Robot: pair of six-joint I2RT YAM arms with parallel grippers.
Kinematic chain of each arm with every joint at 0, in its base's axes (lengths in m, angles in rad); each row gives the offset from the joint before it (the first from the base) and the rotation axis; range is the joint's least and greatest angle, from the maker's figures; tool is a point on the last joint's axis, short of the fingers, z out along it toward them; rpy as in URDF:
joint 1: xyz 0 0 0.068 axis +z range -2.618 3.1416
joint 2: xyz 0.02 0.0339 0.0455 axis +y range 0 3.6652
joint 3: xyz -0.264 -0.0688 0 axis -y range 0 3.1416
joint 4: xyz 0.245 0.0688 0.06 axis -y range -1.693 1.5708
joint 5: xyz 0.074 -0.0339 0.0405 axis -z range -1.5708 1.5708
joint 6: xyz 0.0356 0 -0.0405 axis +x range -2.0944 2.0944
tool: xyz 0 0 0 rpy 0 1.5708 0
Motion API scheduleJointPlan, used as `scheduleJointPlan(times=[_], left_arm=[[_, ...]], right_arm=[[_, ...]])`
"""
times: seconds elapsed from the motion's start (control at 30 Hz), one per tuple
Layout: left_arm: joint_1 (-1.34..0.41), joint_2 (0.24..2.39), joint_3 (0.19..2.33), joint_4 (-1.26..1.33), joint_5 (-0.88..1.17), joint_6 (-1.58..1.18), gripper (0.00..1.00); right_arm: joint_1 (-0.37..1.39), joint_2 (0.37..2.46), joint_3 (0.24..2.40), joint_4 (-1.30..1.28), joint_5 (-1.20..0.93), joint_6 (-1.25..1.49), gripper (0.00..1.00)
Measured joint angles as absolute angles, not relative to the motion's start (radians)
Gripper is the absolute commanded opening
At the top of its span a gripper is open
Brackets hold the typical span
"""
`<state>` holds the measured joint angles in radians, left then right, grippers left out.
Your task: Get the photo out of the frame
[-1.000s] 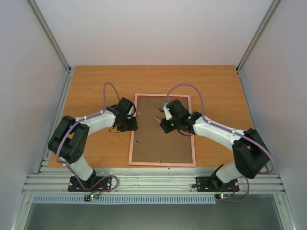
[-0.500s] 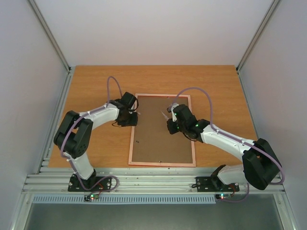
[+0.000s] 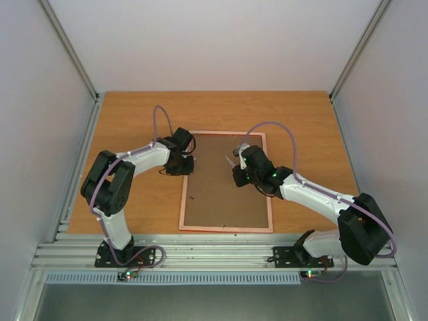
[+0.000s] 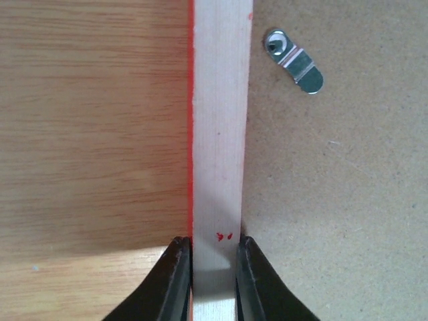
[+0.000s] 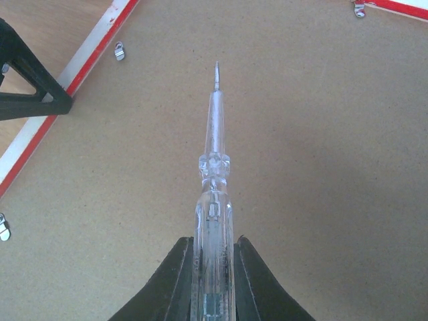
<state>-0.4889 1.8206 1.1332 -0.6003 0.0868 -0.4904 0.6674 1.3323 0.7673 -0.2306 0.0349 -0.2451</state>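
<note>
The frame (image 3: 185, 194) lies face down on the table, its brown backing board (image 3: 224, 200) facing up. The photo is hidden under that board. My left gripper (image 3: 188, 161) is shut on the frame's left rail (image 4: 221, 134). In the left wrist view both black fingers (image 4: 175, 267) press the rail's sides at my left gripper (image 4: 214, 251). My right gripper (image 3: 237, 167) hovers over the board, shut on a clear screwdriver (image 5: 215, 154). The jaws of my right gripper (image 5: 214, 247) clamp its handle, and its tip points toward the frame's far end.
Small metal turn clips sit on the board along the rail: one (image 4: 294, 61) just ahead of the left fingers, others (image 5: 120, 51) (image 5: 359, 9) near the frame's edges. Orange wooden tabletop (image 3: 134, 120) surrounds the frame. Grey walls enclose the cell.
My left gripper stayed over the frame's left rail and closed on it. The right arm shifted slightly right over the board a second ago and has since held still.
</note>
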Motion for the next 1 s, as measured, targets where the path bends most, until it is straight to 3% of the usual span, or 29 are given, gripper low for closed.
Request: scheduleJointPlan(times=[0.13,0.47,1.0], left_arm=[[-0.492,1.818,1.133,-0.6,0.067,-0.509,0.01],[-0.429,1.739,1.04,-0.599,0.012,-0.636,0.0],[-0.348,1.449,0.737,-0.598,-0.039,-1.122,0.0]], right_arm=[[0.667,1.332,0.767,-0.231,0.034,-0.244,0.01],[0.667,1.332,0.767,-0.231,0.033,-0.244,0.01],[0.667,1.332,0.767,-0.232,0.021,-0.24,0.01]])
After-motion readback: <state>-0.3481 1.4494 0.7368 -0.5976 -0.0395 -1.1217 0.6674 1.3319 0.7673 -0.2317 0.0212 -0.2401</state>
